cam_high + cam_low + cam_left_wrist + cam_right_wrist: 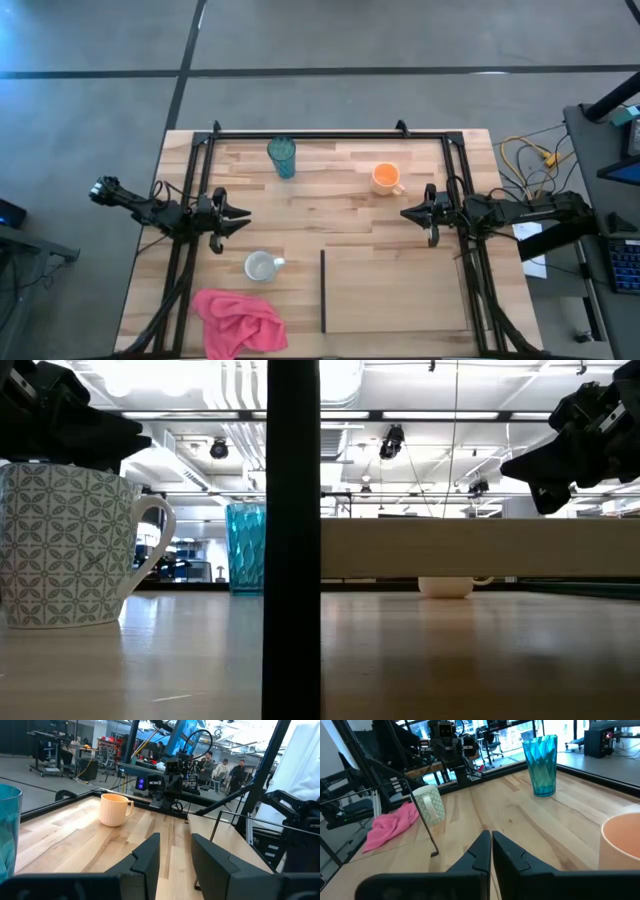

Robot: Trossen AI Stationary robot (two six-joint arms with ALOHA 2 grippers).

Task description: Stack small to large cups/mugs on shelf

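Three cups loose on bench, both grippers empty

Three cups sit apart on the bench [400, 230], none on the shelf [400, 292]. Teal tumbler [282, 158] stands upright near the far edge, left of centre. Orange mug [384, 177] stands upright to its right, handle toward the near-right. White mug [261, 266] with a green pattern stands upright nearer the front, handle pointing right, just left of the shelf's dark upright strip [323, 291]. Shelf lies flat at front right, nothing on it. Pink cloth [238, 321] is bunched at the front left corner, just in front of the white mug.

Left gripper [244, 214] hovers at the left side of the bench, fingers parted, nothing between them. White mug is near it, toward the front and slightly right; tumbler is farther off toward the back. In the left wrist view the orange mug [114, 809] is well ahead across the bench and the tumbler's edge [9, 827] shows at the side.

Right gripper [406, 213] hovers at the right side, clenched shut on nothing. Orange mug is near it, just toward the back and left, not touching. In the right wrist view the orange rim [621, 840] is close beside the fingers; tumbler [541, 765], white mug [430, 804] and cloth [391, 826] lie beyond.
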